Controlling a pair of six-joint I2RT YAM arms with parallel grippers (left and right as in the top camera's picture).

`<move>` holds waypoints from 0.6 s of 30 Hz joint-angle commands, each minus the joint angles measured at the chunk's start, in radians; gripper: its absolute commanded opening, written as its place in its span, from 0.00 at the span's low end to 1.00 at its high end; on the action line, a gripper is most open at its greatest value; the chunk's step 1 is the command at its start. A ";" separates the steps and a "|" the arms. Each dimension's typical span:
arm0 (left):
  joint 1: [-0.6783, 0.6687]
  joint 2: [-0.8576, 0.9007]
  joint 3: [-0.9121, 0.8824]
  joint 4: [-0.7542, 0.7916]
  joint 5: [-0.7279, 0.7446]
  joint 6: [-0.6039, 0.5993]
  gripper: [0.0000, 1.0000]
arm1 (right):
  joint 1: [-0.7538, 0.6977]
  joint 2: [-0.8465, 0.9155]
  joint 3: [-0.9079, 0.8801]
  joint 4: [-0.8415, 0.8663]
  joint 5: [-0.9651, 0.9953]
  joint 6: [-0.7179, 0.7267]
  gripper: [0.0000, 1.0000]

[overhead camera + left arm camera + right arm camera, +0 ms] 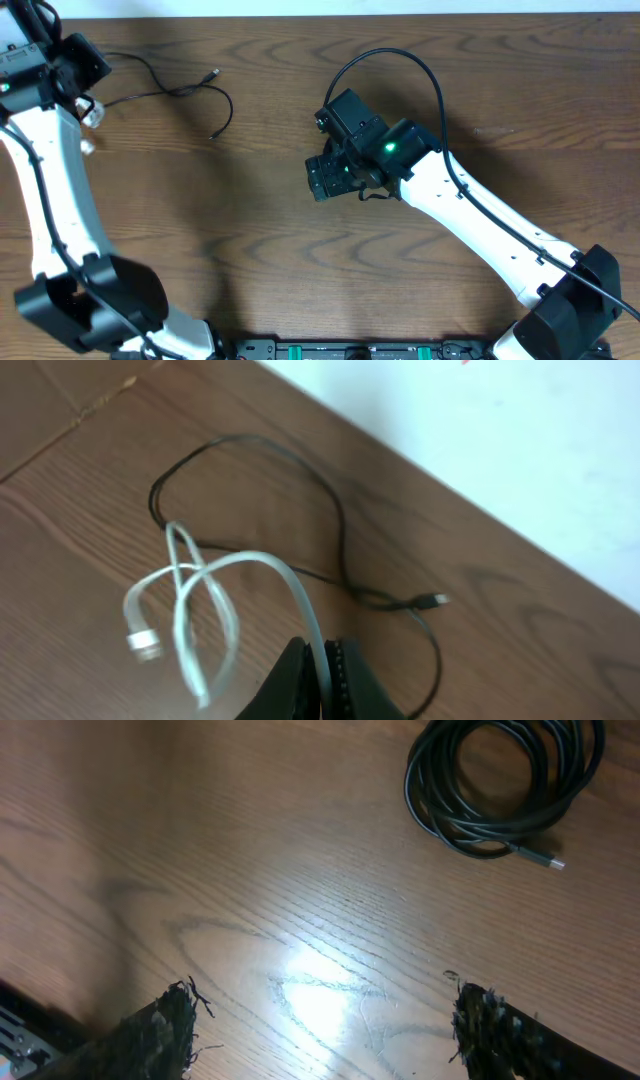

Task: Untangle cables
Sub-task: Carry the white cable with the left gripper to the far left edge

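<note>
- Far left of the overhead view: the left gripper (82,100) is up in the upper left corner. Its wrist camera shows the jaws pinched tight on the white cable (215,575).
- The white cable curls out from the gripper in loose loops toward the left of the wrist frame, with its plug end (140,643) at lower left. I cannot tell whether it hangs or rests on the wood.
- Just right of that, a loose black cable (190,90) snakes over the table (260,260) in the upper left of the overhead view.
- Centre of the overhead view: the right gripper (328,178) is well apart from that loose cable.
- In its wrist view, the jaws are spread wide and grip nothing.
- Upper right of that frame: a coiled black cable (505,785) lies on the wood, clear of the fingers.
</note>
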 commanded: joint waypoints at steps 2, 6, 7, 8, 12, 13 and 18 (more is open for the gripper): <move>0.019 0.053 0.007 0.019 0.011 0.029 0.08 | -0.002 -0.013 0.006 0.003 0.012 -0.015 0.81; 0.023 0.066 0.007 0.070 0.231 0.029 0.08 | -0.002 -0.013 0.006 0.020 0.012 -0.015 0.81; 0.023 0.066 0.007 0.090 0.302 0.029 0.08 | -0.002 -0.013 0.006 0.026 0.012 -0.015 0.81; 0.023 0.065 0.007 0.110 0.373 0.029 0.07 | -0.002 -0.013 0.006 0.032 0.012 -0.015 0.81; 0.023 0.067 0.007 0.140 0.411 0.029 0.08 | -0.002 -0.013 0.006 0.034 0.012 -0.015 0.80; 0.023 0.068 0.006 0.135 0.370 0.029 0.08 | -0.002 -0.013 0.006 0.032 0.012 -0.015 0.80; 0.046 0.097 -0.014 0.108 0.148 0.074 0.08 | -0.001 -0.013 0.006 0.024 0.011 -0.015 0.80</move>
